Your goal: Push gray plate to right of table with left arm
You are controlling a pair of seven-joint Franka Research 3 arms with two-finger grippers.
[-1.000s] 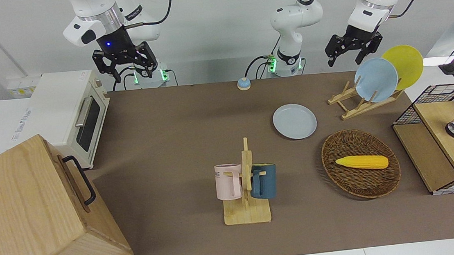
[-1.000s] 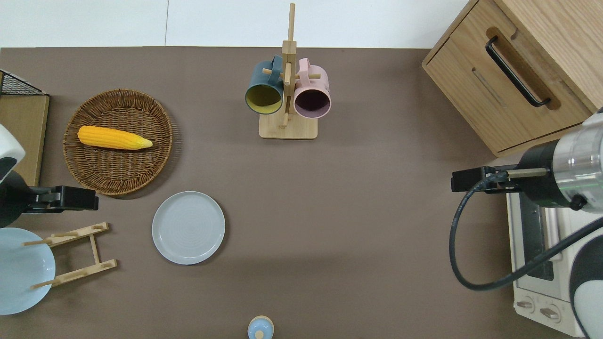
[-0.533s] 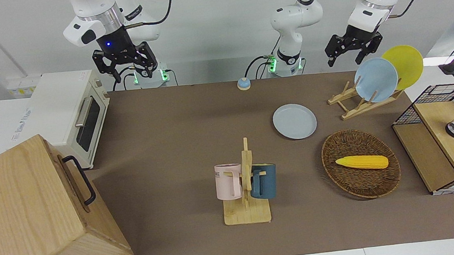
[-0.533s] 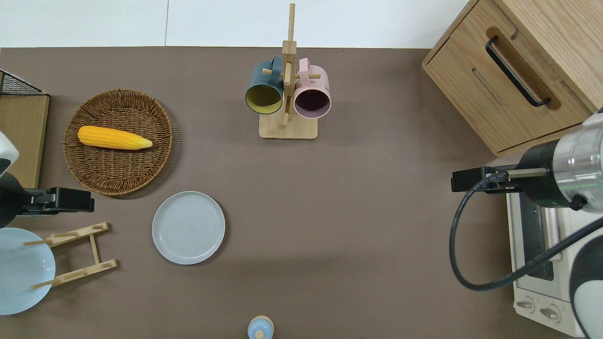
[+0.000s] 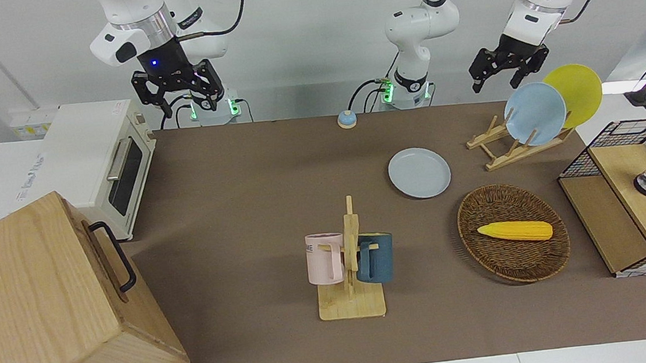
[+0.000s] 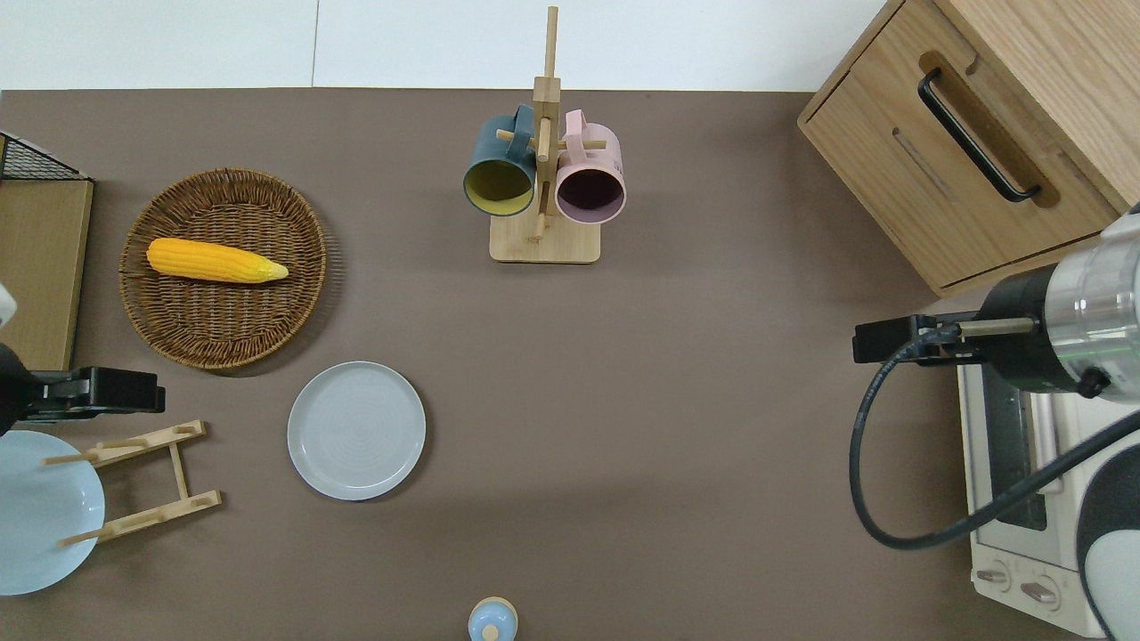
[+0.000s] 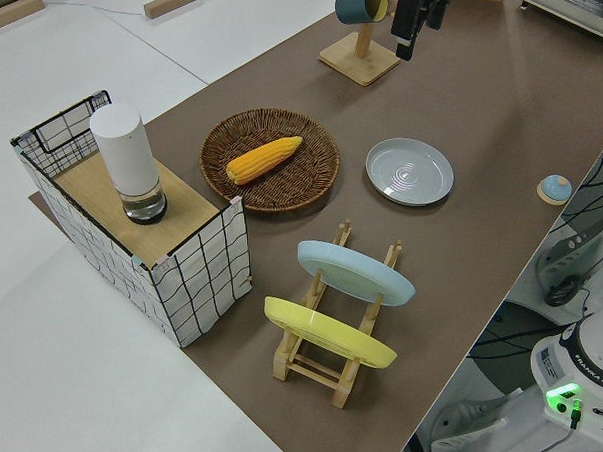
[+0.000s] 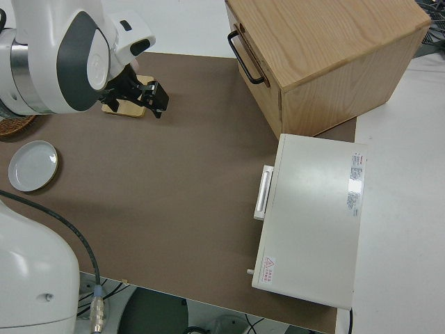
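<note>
Pale gray plate (image 6: 356, 430) round, shallow-rimmed, flat on matte brown table (image 6: 677, 445)

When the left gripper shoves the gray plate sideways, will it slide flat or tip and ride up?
The gray plate lies flat on the matte table, so it will probably slide rather than roll. Its rim is shallow and raised; a low push at the rim should keep it from tipping. It looks rigid and possibly breakable, so a slow push seems wise. The left gripper is not touching it.
</note>
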